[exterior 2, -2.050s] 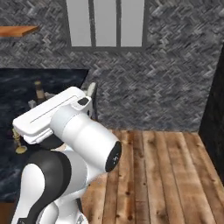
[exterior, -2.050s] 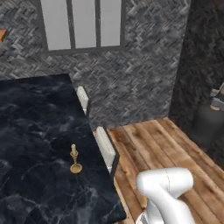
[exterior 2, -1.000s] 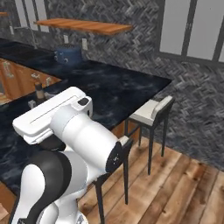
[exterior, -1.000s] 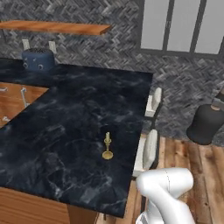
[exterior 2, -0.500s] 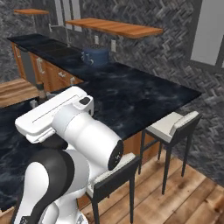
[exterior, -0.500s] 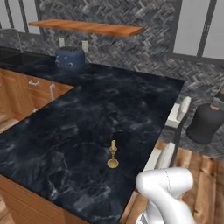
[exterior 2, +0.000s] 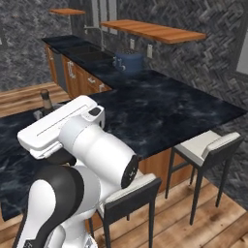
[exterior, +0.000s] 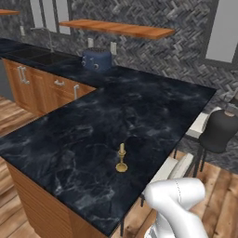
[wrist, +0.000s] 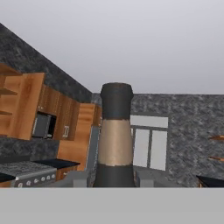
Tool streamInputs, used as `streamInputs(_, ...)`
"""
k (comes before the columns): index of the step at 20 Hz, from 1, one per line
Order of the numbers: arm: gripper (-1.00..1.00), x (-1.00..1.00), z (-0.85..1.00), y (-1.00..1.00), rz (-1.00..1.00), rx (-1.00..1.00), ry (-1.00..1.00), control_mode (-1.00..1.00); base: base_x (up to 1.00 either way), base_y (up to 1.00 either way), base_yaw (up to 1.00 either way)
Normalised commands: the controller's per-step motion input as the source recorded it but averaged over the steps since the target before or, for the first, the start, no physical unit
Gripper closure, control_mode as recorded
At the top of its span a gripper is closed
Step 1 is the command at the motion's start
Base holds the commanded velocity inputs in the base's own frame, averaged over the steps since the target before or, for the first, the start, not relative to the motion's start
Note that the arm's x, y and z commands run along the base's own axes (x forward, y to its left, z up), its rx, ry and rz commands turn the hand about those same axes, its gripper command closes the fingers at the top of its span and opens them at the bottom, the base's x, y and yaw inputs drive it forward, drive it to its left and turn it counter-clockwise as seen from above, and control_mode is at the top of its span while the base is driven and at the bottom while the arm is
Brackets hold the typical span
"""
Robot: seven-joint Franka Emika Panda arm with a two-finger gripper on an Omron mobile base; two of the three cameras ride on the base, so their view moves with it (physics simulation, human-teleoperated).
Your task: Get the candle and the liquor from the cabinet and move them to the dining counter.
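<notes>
Gripper (wrist: 114, 180) clamped around the liquor (wrist: 115, 140) neck, bottle upright between its fingers

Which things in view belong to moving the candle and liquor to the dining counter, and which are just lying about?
Job: cream-yellow candle in a brass holder; dark long-necked liquor bottle; black marble dining counter.
Lying about: dark blue rounded toaster; pale-seated stool; long wooden wall shelf.
</notes>
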Motion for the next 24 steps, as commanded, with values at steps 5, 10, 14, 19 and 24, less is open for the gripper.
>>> streamInputs(5,1.0,0.0,0.0,0.0,0.0,0.0,0.0,1.0,0.08,0.0,0.04)
streamInputs(10,1.0,0.0,0.0,0.0,0.0,0.0,0.0,1.0,0.02,0.0,0.0)
streamInputs(14,1.0,0.0,0.0,0.0,0.0,0.0,0.0,1.0,0.04,0.0,0.01)
streamInputs(19,1.0,0.0,0.0,0.0,0.0,0.0,0.0,1.0,0.04,0.0,0.0)
streamInputs(24,1.0,0.0,0.0,0.0,0.0,0.0,0.0,1.0,0.02,-0.1,0.0)
